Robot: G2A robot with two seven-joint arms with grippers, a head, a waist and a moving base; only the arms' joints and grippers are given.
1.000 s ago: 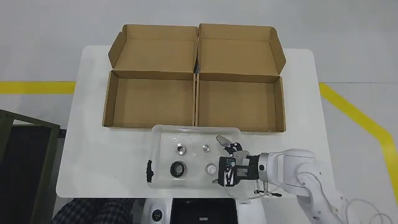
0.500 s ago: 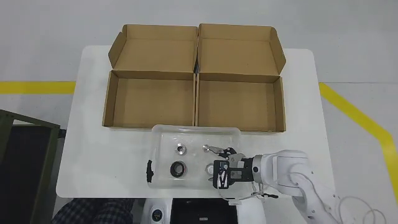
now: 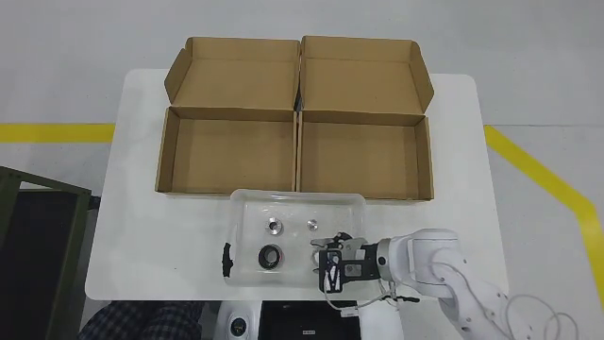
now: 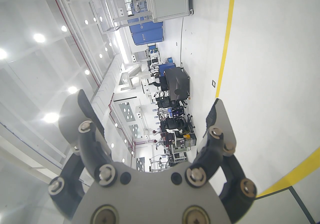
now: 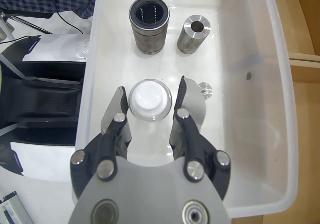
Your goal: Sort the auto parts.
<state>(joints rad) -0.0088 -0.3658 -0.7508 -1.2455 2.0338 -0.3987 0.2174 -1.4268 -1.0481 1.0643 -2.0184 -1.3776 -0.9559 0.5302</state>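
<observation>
A clear plastic bin (image 3: 297,196) at the table's front holds the auto parts. My right gripper (image 5: 152,90) is down inside it, open, its fingers on either side of a round white part with a clear rim (image 5: 150,100). I cannot tell whether the pads touch the part. Beyond it stand a dark linear bearing (image 5: 149,27) and a steel bushing (image 5: 193,33). A small shiny metal piece (image 5: 205,90) lies just outside one finger. From above, the right gripper (image 3: 326,263) is in the bin's front half. My left gripper (image 4: 150,103) is open, holds nothing and points roughly level across the room.
Two open cardboard boxes, one left (image 3: 226,156) and one right (image 3: 363,159), sit side by side behind the bin with lids folded back. A small black object (image 3: 226,259) lies on the table just outside the bin's left wall (image 5: 275,85).
My right gripper has moved slightly left and down beside the round white part, and now straddles it.
</observation>
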